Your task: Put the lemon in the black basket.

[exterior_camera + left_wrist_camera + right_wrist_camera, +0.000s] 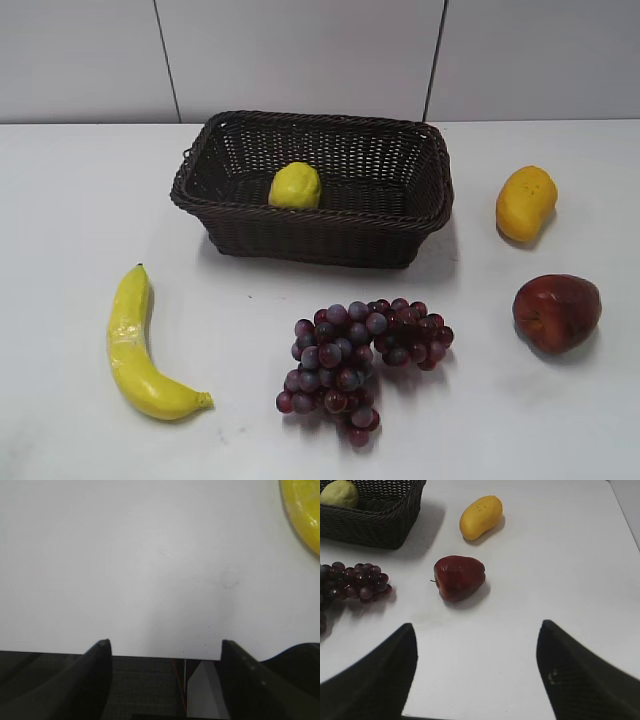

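The pale yellow-green lemon (295,186) lies inside the black woven basket (230,160) at the back middle of the table. In the right wrist view the lemon (340,493) shows at the top left, inside the basket (380,525). My left gripper (162,650) is open and empty over the table's near edge. My right gripper (477,640) is open and empty near the front edge, well short of the fruit. Neither gripper shows in the exterior view.
A banana (140,345) lies front left, and its end shows in the left wrist view (302,510). Purple grapes (360,355) lie in front of the basket. An orange-yellow oblong fruit (526,203) and a dark red apple (556,311) lie on the right.
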